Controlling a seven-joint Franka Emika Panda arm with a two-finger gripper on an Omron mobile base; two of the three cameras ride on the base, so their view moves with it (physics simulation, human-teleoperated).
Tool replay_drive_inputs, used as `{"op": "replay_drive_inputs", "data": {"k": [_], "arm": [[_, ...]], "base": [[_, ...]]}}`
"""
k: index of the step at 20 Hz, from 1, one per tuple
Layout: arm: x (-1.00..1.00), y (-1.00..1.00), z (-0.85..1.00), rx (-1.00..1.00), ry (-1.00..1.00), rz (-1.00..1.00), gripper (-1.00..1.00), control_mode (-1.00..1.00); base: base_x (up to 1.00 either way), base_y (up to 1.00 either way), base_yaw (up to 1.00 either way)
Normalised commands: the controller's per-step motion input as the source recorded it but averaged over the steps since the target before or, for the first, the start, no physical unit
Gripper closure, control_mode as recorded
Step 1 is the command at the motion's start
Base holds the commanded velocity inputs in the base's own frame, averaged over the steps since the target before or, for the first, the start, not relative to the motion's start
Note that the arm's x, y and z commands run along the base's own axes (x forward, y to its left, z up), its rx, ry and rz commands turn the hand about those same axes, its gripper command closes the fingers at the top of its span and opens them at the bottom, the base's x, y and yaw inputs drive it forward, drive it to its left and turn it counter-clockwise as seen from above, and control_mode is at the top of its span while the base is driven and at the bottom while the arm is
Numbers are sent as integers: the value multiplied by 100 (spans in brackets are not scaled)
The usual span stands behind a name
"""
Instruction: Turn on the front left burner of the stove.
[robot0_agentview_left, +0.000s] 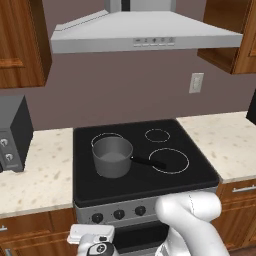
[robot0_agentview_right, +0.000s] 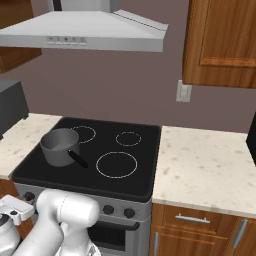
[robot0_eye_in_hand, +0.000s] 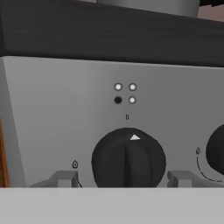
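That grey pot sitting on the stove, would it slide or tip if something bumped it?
The pot would probably slide rather than tip: it looks squat, and the stove top is smooth, glossy glass. A push on its long black handle would likely spin it. It appears empty, so it is probably fairly light.

A grey pot (robot0_agentview_left: 112, 156) with a black handle stands under the hood (robot0_agentview_left: 145, 33). A dark toaster (robot0_agentview_left: 13, 132) sits on the speckled surface (robot0_agentview_left: 35, 175).
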Motion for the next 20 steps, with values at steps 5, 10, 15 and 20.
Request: {"op": "replay_drive_inputs", "data": {"k": [5,10,15,20], "arm": [[5,1,0,0,2,5,100,-100],[0,0,0,0,0,0,100,-100],[0,20,8,-7,0,5,100,-100],[0,44,17,-23,0,7,100,-100]], "base": [[0,0,0],[0,0,0],[0,0,0],[0,0,0]]}}
